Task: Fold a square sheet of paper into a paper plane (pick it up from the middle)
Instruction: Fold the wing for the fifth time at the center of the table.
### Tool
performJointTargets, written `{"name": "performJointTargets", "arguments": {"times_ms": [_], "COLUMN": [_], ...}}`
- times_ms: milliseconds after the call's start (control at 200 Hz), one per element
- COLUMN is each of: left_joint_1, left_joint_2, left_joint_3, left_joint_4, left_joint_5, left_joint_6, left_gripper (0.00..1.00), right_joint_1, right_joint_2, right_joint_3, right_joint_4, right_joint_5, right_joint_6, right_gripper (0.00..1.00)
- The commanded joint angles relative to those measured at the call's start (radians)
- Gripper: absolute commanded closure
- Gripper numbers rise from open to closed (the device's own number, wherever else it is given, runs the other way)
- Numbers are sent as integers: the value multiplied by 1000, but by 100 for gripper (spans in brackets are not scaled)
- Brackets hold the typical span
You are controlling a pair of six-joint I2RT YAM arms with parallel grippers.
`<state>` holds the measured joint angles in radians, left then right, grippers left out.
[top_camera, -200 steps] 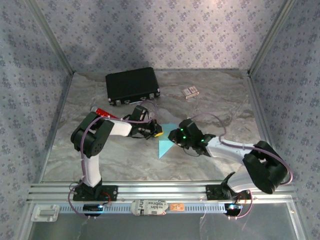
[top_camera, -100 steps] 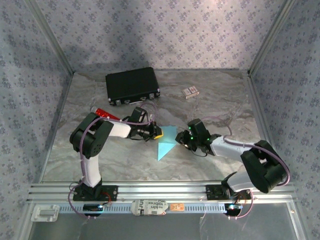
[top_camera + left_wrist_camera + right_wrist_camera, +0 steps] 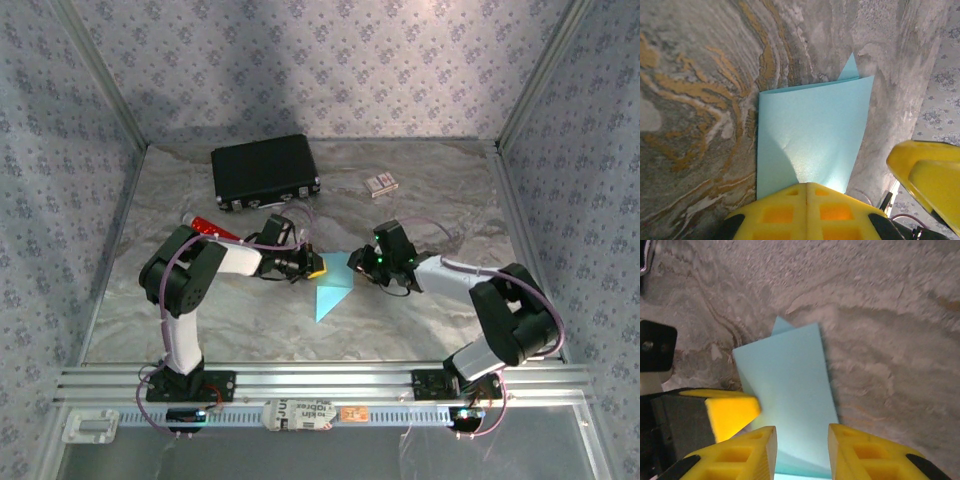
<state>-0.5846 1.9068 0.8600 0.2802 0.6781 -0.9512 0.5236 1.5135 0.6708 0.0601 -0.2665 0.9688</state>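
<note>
- The thin light cyan-blue sheet of paper (image 3: 333,287) lies folded on the grey marbled table (image 3: 430,320), between the two claws. There is one sheet.
- From the top camera it looks like a narrow triangle, wide end by the claws and point toward the arm bases.
- The wrist cameras show it instead as a broad folded panel (image 3: 812,135), with a corner of a lower layer peeking past the far edge (image 3: 785,390).
- The left claw (image 3: 807,192) is clenched, its two yellow fingers meeting along one seam at the sheet's near edge. Whether it pinches the paper or only presses on it I cannot tell.
- The right claw (image 3: 800,440) is released, its yellow fingers standing apart with the paper's face showing in the gap.
- Each wrist camera catches the other claw. One yellow finger (image 3: 927,175) of the right claw sits to the right of the left claw, and a finger (image 3: 725,410) of the left claw sits just beside the sheet's left edge.
- The top camera shows both claws, left (image 3: 314,266) and right (image 3: 357,262), facing each other across the sheet's wide end.
- The top camera also shows three other things, one of each:
  - a black rectangular hard case (image 3: 265,172), beyond the left claw and well apart
  - a small patterned card box (image 3: 380,184), beyond the right claw and well apart
  - a red tube (image 3: 205,226), behind the left claw beside that arm's elbow
</note>
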Motion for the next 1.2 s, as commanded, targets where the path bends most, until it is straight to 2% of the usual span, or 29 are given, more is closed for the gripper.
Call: {"name": "performJointTargets", "arguments": {"times_ms": [0, 280, 505, 655, 979, 1194], "left_joint_1": [-8, -7, -6, -6, -3, -2], "left_joint_2": [-6, -2, -3, -2, -3, -5], "left_joint_3": [-19, -18, -18, -19, -21, -27], "left_joint_4": [-58, -52, -44, -45, -41, -39], "left_joint_5": [31, 31, 35, 37, 37, 38], "left_joint_6": [5, -3, -6, -5, -5, -6], "left_gripper": [95, 95, 95, 95, 95, 95], "right_joint_1": [-19, -22, -8, 1, 9, 4], "right_joint_2": [41, 132, 154, 169, 145, 114], "right_joint_3": [42, 93, 102, 92, 63, 35], "right_joint_4": [-39, -57, -89, -36, 17, 30], "right_joint_5": [-42, -86, -57, -106, -142, -145], "right_joint_6": [-54, -84, -84, -75, -48, -35], "right_gripper": [66, 66, 65, 66, 70, 69]}}
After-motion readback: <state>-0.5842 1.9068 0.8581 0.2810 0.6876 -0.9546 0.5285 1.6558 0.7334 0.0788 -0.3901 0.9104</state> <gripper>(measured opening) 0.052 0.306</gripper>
